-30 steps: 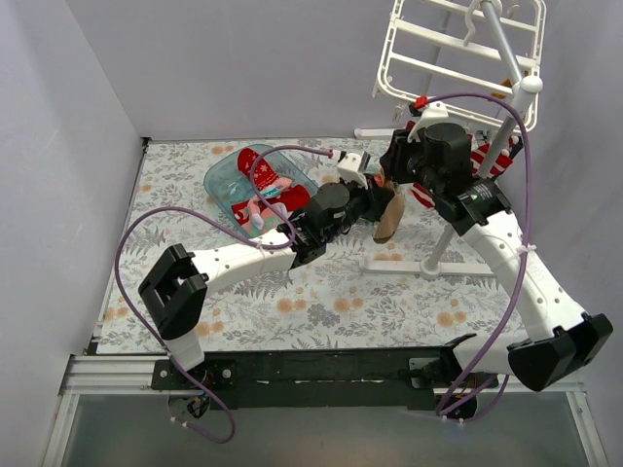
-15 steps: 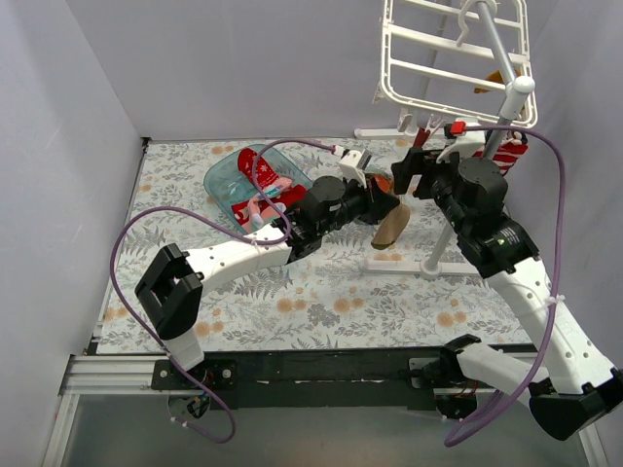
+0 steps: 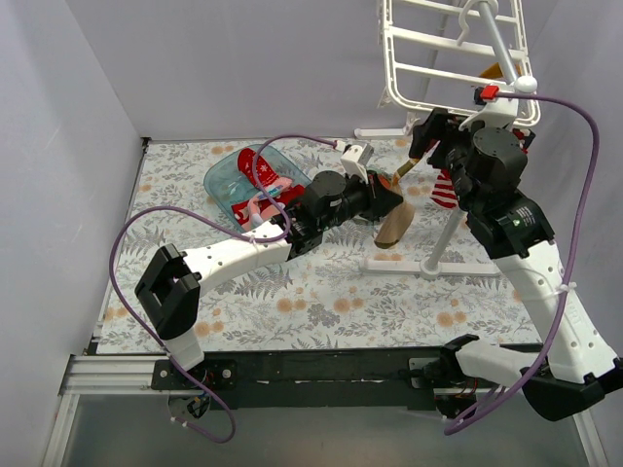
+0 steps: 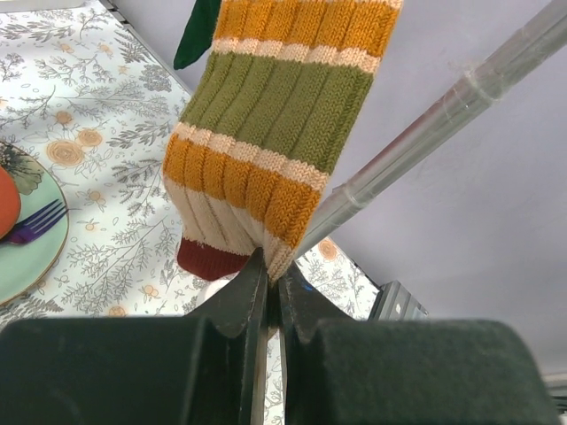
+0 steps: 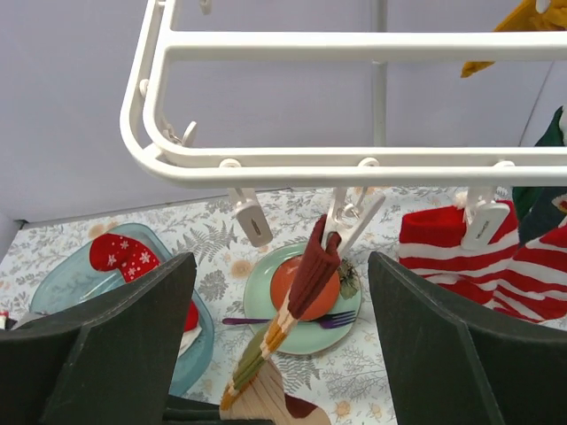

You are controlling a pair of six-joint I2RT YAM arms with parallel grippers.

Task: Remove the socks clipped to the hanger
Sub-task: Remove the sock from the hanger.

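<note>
Jaws of left gripper point(image 4: 268, 270) pinching striped sock point(image 4: 275, 133) middle | right gripper point(image 5: 279, 274) spread, sock ahead, untouched, clipped to hanger point(image 5: 266, 164)

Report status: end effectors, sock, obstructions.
Left end effector shut on striped sock middle. Right end effector open, below hanger. Sock top still in clip. Stand pole close beside sock.

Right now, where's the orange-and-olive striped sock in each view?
Top external: striped sock centre-right, in the left gripper, left of the stand pole.
Left wrist: sock fills upper centre; pole crosses on its right.
Right wrist: sock lower centre, hanging from a clip; pole upright behind the hanger.
Shared landmark: the pole.
</note>
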